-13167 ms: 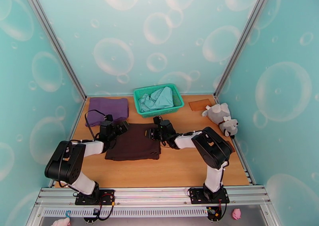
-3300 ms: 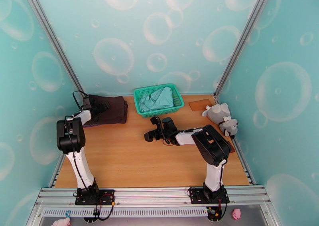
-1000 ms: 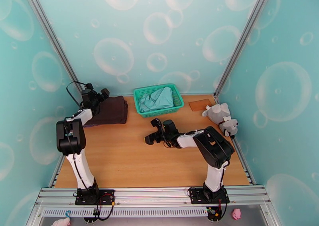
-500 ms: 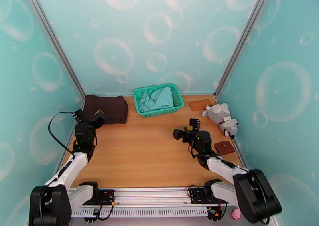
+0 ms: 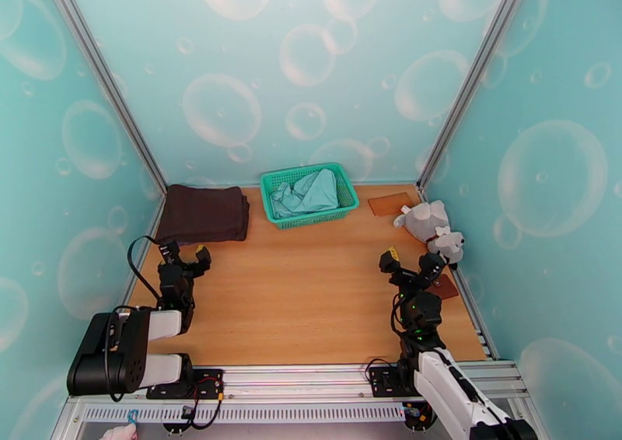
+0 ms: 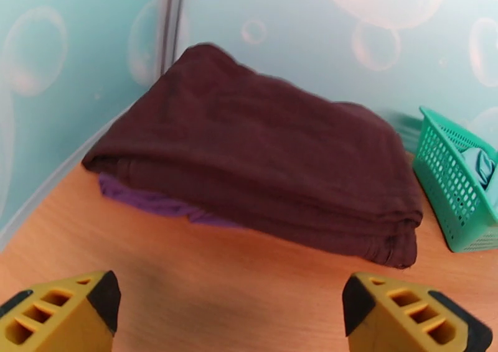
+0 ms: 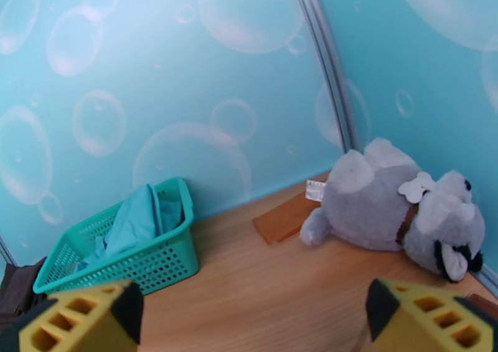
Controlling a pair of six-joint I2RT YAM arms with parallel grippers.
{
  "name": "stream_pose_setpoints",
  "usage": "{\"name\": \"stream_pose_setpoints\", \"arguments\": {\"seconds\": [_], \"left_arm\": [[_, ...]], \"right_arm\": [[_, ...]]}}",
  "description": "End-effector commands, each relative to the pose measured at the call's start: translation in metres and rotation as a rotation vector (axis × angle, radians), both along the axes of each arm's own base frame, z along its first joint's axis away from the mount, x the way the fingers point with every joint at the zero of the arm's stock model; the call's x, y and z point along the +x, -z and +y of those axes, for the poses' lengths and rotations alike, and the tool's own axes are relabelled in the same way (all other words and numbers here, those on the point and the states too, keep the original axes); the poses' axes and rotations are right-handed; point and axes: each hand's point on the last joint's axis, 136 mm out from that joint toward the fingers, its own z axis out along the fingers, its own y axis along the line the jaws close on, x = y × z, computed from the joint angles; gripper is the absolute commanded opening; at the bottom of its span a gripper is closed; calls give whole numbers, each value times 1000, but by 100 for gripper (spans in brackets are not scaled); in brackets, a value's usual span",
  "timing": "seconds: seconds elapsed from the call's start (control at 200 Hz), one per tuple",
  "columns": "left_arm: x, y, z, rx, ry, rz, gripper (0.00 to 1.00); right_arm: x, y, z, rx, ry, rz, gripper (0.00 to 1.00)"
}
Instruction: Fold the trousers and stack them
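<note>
The dark brown trousers (image 5: 204, 213) lie folded in a neat stack at the back left corner of the table. In the left wrist view the trousers (image 6: 261, 160) rest on top of a purple cloth (image 6: 155, 203) whose edge peeks out beneath. My left gripper (image 5: 185, 256) hovers just in front of the stack, open and holding nothing; its yellow fingertips (image 6: 75, 313) stand wide apart. My right gripper (image 5: 410, 261) is at the right side, open and empty, and the right gripper (image 7: 252, 322) faces the back wall.
A green mesh basket (image 5: 307, 218) with a pale teal garment (image 7: 137, 219) stands at the back middle. A grey plush toy (image 5: 431, 232) lies at the right wall beside a tan pad (image 5: 390, 203). A small brown wallet (image 5: 445, 286) sits by the right edge.
Both arms have drawn back toward their bases. The left gripper has left the trousers stack and dropped low in front of it; the right gripper has swung to the right side.
</note>
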Motion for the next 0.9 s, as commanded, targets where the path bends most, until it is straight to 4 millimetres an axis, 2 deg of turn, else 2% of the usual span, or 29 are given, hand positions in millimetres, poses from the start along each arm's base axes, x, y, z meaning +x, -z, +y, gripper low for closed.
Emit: {"name": "stream_pose_setpoints", "arguments": {"seconds": [0.0, 0.035, 0.105, 0.32, 0.475, 0.59, 0.7, 0.795, 0.895], "left_arm": [[4, -23, -9, 74, 51, -140, 100], [4, -19, -9, 55, 58, -113, 100], [1, -25, -7, 60, 46, -150, 99], [0, -23, -10, 63, 60, -144, 99], [-3, -24, -11, 72, 54, -151, 99], [2, -21, -6, 67, 24, -130, 100], [16, -14, 1, 55, -16, -71, 99], [19, -13, -5, 75, 5, -60, 100], [19, -14, -5, 74, 4, -62, 100]], "right_arm": [[8, 22, 2, -114, -12, 69, 99], [13, 20, 7, -128, -39, 60, 99], [21, 20, 16, -159, -83, 60, 99], [27, 12, 19, -199, -90, 2, 99], [40, 16, 19, -238, -82, 37, 99], [50, 27, 20, -258, -100, 34, 99], [60, 41, 23, -255, -150, 69, 99], [91, 56, 26, -236, -223, 188, 99], [92, 57, 7, -180, -134, 197, 99]]}}
